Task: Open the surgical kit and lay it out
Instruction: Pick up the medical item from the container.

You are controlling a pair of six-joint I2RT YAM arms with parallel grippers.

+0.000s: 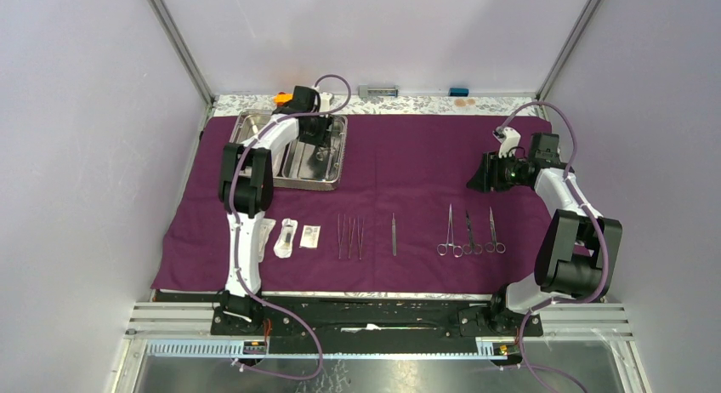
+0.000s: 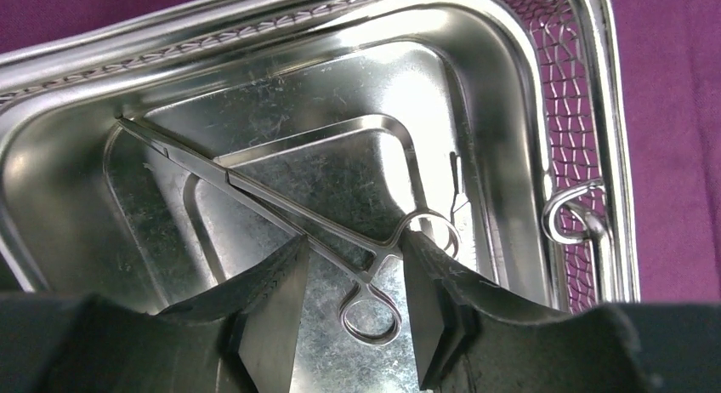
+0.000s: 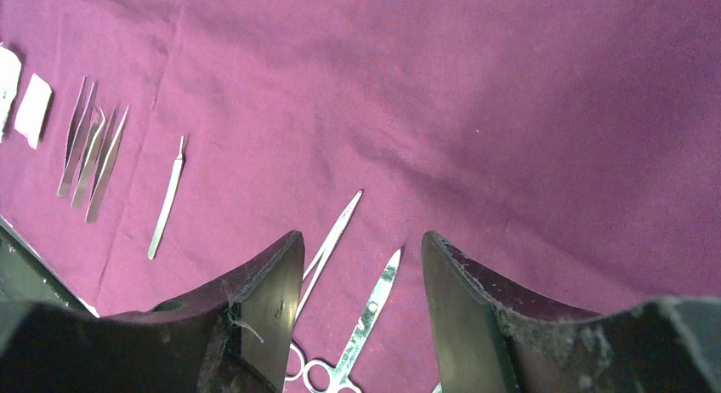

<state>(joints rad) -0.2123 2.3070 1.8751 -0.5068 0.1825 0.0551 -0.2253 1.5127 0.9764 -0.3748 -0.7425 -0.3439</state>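
The steel tray sits at the back left of the dark purple cloth. My left gripper reaches down into it. In the left wrist view its jaws stand apart on either side of the ring-handled forceps, which lie flat on the tray floor. Both fingertips are close against the handle end. Packets, tweezers, a thin tool and ring-handled instruments lie in a row on the cloth. My right gripper hovers open and empty above scissors.
A wire mesh wall with a loop handle lines the tray's right side. An orange toy car sits behind the tray. Small items lie along the back edge. The booth's walls close in on the left and right.
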